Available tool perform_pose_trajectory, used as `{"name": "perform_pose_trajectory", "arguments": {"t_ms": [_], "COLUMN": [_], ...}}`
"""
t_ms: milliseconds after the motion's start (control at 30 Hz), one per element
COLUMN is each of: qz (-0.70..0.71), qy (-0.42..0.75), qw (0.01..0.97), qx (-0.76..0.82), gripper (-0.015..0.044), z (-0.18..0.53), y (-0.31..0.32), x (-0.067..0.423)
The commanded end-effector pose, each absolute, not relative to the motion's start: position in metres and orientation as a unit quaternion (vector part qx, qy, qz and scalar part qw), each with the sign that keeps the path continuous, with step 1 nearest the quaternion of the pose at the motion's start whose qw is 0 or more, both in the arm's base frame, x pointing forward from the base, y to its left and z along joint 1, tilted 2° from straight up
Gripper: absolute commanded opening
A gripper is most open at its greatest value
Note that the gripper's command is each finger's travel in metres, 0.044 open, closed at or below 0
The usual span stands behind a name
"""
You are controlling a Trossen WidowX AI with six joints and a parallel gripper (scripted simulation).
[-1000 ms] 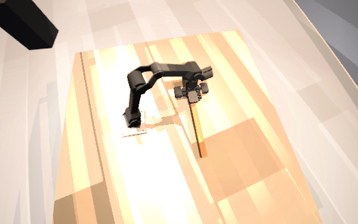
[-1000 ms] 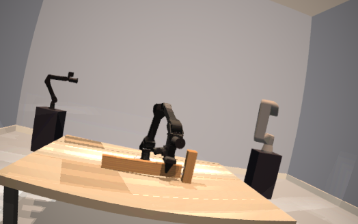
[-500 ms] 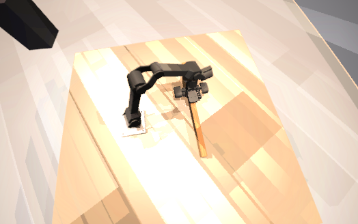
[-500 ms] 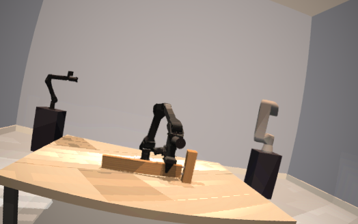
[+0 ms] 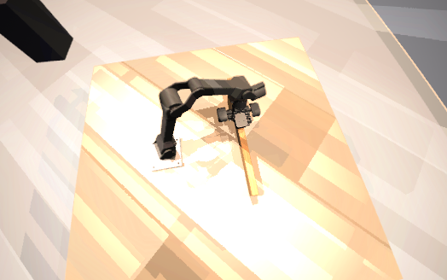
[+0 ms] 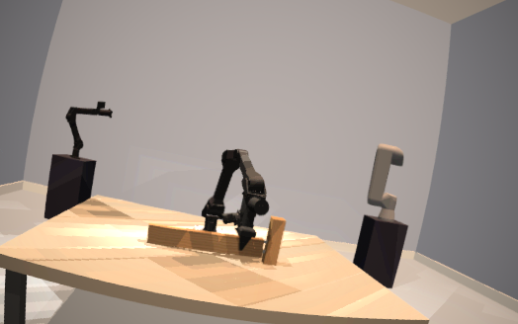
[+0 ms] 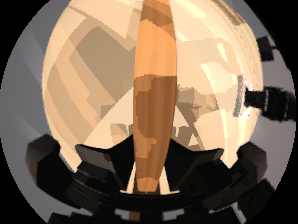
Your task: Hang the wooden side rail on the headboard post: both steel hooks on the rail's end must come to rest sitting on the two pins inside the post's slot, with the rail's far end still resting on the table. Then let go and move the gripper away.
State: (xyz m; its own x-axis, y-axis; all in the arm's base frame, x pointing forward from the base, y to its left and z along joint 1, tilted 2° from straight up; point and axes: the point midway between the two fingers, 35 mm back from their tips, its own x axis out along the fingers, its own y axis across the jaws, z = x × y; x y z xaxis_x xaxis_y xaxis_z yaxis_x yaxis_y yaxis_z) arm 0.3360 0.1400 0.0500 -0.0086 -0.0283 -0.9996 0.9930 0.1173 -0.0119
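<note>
While clamped on the long, flat wooden side rail [image 6: 198, 239], the black end effector [image 6: 244, 243] stands beside the upright headboard post [image 6: 273, 240]. Its hooks are apparently hidden; the pale wood-grain counter [image 6: 297, 291] looks glossy.

A wooden table [image 6: 99, 237] with pale and darker plank-like patches fills the middle of a grey-walled room, one dark leg [image 6: 15, 296] showing at its near left corner. On the floor beyond its left end stands a black pedestal [image 6: 69, 185] carrying a thin black jointed stand [image 6: 76, 125]. To the right, apart from the table, a second black pedestal [image 6: 381, 249] holds a pale grey curved mount [image 6: 383, 173]. The floor [image 6: 445, 282] is light, with faint tile patterns
</note>
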Motion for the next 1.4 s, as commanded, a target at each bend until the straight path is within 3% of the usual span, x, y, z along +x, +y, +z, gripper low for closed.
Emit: {"name": "perform_pose_trajectory", "arguments": {"t_ms": [0,1367], "qz": [-0.477,-0.477], "qy": [0.522,0.522], "qw": [0.533,0.533], "qx": [0.465,0.465], "gripper": [0.0000,0.0000], "z": [0.0532,0.0511], "y": [0.1422,0.1465], "x": [0.3390,0.3358]}}
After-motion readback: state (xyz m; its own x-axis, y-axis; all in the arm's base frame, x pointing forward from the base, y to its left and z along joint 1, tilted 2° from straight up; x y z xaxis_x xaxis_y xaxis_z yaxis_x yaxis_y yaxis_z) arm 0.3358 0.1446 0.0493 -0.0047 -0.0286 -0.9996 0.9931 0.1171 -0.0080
